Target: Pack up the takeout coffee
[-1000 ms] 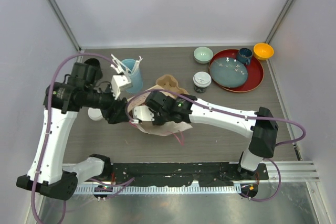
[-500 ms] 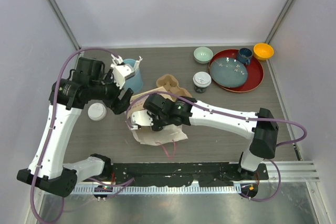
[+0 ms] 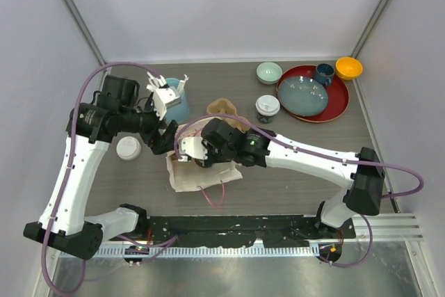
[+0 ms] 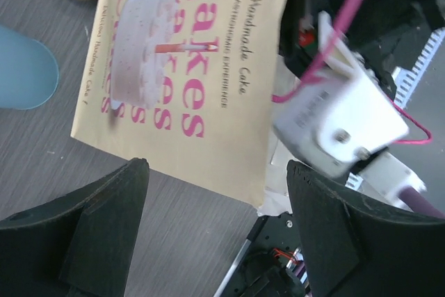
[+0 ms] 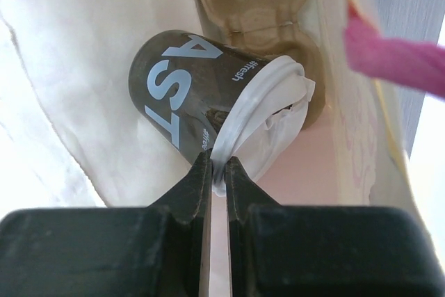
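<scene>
A black takeout coffee cup (image 5: 182,81) with a white lid lies tilted inside the paper bag, and my right gripper (image 5: 215,168) is shut on the lid's rim. The cake-print bag (image 3: 201,175) (image 4: 188,67) lies on the table with the right gripper (image 3: 197,152) reaching into its mouth. Beside the bag's edge, my left gripper (image 3: 163,140) (image 4: 215,203) hangs open over bare table and holds nothing. A second lidded cup (image 3: 267,107) stands to the right of the brown cardboard carrier (image 3: 224,108). A loose white lid lies by the left arm.
A light-blue cup of white utensils (image 3: 174,99) stands behind the left gripper. At the back right, a red tray (image 3: 338,106) carries a teal plate (image 3: 304,95) and a dark-blue mug (image 3: 324,73). An orange bowl (image 3: 348,68) and a pale green bowl (image 3: 269,72) stand nearby.
My left gripper has opened wide and moved slightly toward the back. The bag has sunk flatter and slid toward the near edge, with the right gripper still inside.
</scene>
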`<action>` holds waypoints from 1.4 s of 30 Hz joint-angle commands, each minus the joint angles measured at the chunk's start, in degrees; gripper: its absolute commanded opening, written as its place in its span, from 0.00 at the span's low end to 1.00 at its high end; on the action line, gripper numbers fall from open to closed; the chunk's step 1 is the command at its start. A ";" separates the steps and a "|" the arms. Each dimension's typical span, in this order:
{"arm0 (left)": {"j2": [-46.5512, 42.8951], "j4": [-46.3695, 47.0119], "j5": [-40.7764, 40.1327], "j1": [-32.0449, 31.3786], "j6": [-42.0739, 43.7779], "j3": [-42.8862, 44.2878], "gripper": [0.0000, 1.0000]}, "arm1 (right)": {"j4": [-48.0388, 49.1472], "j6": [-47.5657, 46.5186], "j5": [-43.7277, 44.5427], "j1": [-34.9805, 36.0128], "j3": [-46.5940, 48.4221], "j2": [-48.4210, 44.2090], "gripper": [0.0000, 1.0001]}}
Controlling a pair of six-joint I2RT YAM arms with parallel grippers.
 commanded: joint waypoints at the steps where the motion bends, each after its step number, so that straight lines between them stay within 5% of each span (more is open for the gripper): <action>1: -1.46 -3.00 4.58 -0.30 5.04 -0.67 0.85 | 7.14 4.02 -2.71 -2.85 0.36 -2.17 0.01; 7: -1.37 4.63 -2.53 -0.30 3.46 -7.79 0.88 | 10.14 5.17 -5.97 -4.52 -0.52 -2.35 0.01; 15: -0.58 10.88 -1.05 -0.92 0.05 -10.87 0.86 | 9.79 5.43 -4.65 -4.52 -0.16 -2.17 0.01; 18: -1.11 12.99 -2.72 -0.92 -2.16 -11.92 0.67 | 9.79 5.34 -3.86 -4.43 -0.60 -2.26 0.01; 25: -1.46 12.38 -2.63 -0.92 -6.28 -14.13 0.00 | 13.91 2.89 5.53 -0.93 -5.16 -4.28 0.01; 35: -2.69 11.32 0.10 -0.92 -13.15 -14.04 0.00 | 41.30 -18.10 19.06 12.00 -23.36 -7.89 0.01; 42: -0.50 11.77 2.46 -0.92 -13.68 -12.37 0.00 | 45.73 -29.01 18.12 13.76 -23.81 -3.58 0.01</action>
